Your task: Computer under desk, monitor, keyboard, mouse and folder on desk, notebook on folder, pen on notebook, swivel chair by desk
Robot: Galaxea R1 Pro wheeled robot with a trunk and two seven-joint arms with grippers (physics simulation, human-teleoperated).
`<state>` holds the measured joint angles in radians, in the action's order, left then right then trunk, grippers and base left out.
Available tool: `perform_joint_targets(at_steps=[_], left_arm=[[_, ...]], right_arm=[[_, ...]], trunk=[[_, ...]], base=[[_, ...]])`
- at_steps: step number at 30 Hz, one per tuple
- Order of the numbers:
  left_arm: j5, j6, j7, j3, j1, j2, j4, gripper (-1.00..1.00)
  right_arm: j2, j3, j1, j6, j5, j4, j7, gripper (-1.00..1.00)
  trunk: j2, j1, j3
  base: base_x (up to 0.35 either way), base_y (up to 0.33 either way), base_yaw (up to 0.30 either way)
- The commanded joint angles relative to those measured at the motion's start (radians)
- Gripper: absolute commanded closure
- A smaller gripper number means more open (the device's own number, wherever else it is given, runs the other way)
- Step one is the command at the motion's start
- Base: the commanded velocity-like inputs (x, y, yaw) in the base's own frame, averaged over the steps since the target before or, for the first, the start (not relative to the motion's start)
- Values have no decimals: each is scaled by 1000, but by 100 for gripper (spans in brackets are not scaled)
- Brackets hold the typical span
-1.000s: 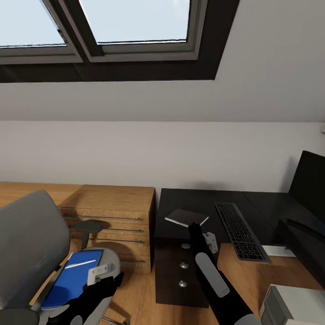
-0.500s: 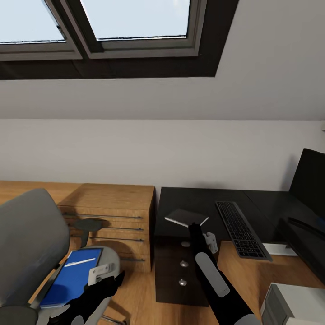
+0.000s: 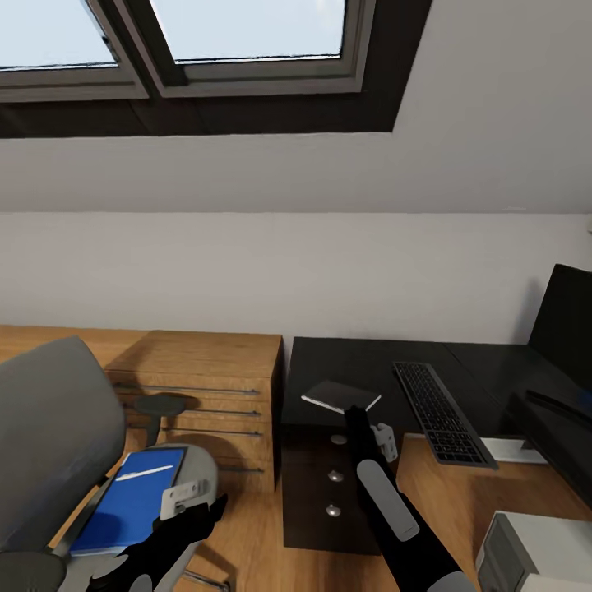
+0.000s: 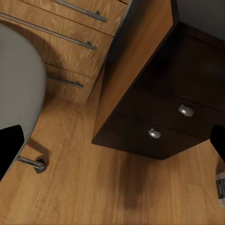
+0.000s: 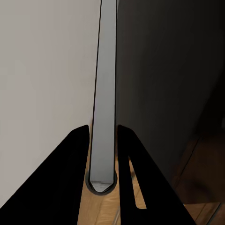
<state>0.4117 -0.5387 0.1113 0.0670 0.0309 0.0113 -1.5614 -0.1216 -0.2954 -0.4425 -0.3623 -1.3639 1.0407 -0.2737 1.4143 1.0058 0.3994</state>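
Observation:
My right gripper [image 3: 355,409] is shut on the near edge of the thin grey notebook [image 3: 339,395], holding it just above the left end of the black desk [image 3: 370,362]. In the right wrist view the notebook [image 5: 105,70] runs edge-on between the closed fingers [image 5: 77,154]. The blue folder [image 3: 131,497] lies on the grey swivel chair [image 3: 49,444] with a white pen [image 3: 144,473] on top. My left gripper [image 3: 207,510] hovers open beside the seat. The keyboard [image 3: 433,413] and black monitor [image 3: 567,337] rest on the desk. The grey computer [image 3: 534,555] stands on the floor.
A low light-wood cabinet [image 3: 205,382] stands between chair and desk. The dark drawer unit [image 3: 329,485] with round knobs [image 4: 186,109] is straight ahead under the desk end. Wood plank floor [image 4: 117,187] lies between. A skylight [image 3: 247,33] sits in the sloped ceiling.
The whole head view has drifted slightly, so the camera moved. Both arms keep their pose; the right gripper still holds the notebook and the left stays open.

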Motion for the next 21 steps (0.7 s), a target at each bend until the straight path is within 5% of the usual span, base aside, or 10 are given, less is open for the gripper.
perform_joint_targets(at_steps=[1,21], left_arm=[[11,-3,10,2,0,1,-2,-100],[10,-3,10,2,0,1,-2,-100]], right_arm=[[0,-3,-1,-7,-8,1,1,100],[0,19,-1,-7,-9,1,1,100]], trunk=[[8,4,4],[148,81,67]], base=[[0,0,0],[0,0,0]])
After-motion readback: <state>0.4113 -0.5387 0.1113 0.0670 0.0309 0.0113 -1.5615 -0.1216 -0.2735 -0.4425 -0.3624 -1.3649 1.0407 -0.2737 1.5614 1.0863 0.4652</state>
